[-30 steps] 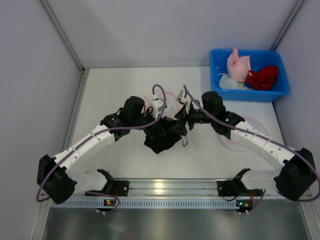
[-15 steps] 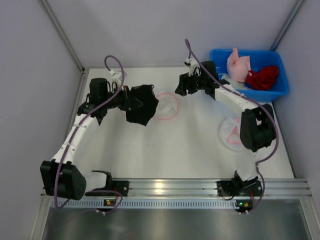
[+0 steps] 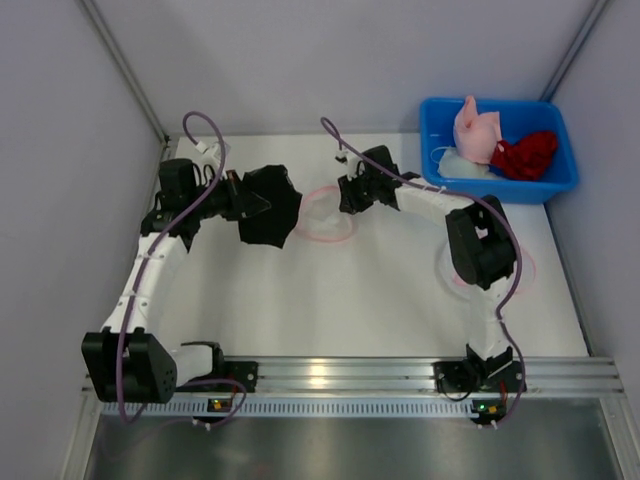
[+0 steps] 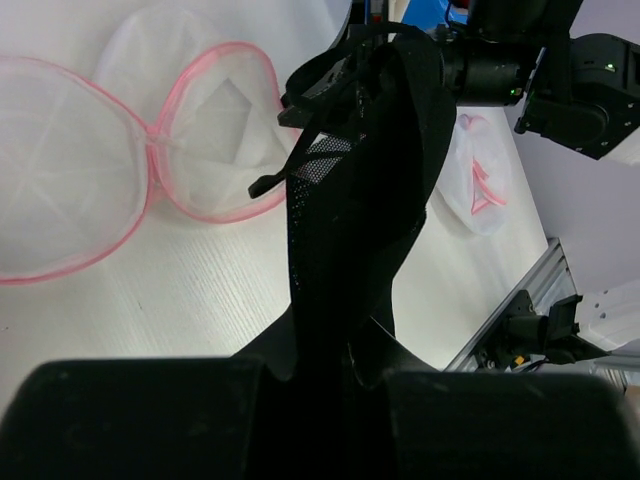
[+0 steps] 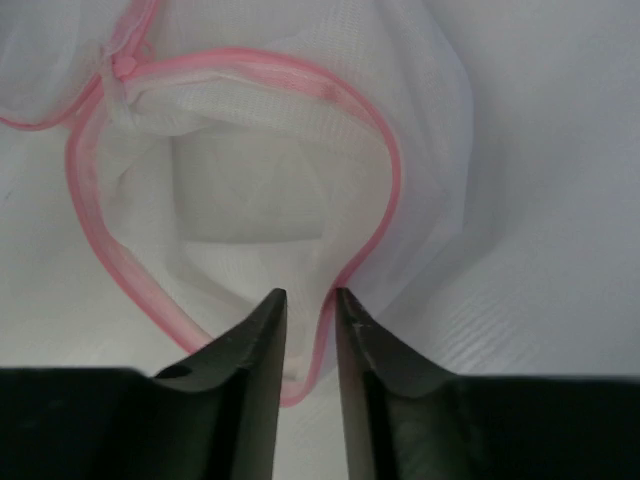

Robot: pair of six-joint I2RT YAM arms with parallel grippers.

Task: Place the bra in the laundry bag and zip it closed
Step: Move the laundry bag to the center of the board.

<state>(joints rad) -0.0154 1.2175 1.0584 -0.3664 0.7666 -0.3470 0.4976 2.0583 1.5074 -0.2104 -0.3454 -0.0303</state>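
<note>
Left hand [image 3: 240,198] is clenched on the black padded bra [image 4: 370,180]. The bra hangs off it over the white worktop [image 3: 350,300], just left of the white mesh laundry bag with the pink rim [image 3: 325,213], so it's not in yet. Right hand [image 5: 308,297] sits low at the bag's mouth, fingers narrowly apart with the rim running between them. Can't tell if it's pinched or only straddled.

Risks as I see them:
- Rim is thin. If the right hand has only mesh, or nothing, a lift won't open the mouth. The bag would likely skid on the worktop (it looks light and nothing pins it).
- Right wrist view shows mesh folded inside the opening. The bra could land on that fold instead of going inside.
- A loose strap loop and a stiff end stick out of the bra. Either could drape over the rim or hook the right hand's fingers, and a strap left across the rim would probably jam the zip.
- The bra is held bunched at one end, so letting go early could leave half of it outside.
- Both arms would have to work over the same spot, so they could collide.

(A second pink-trimmed mesh bag [image 3: 468,268] lies below the right arm and might get dragged by a low sweep.)
</note>
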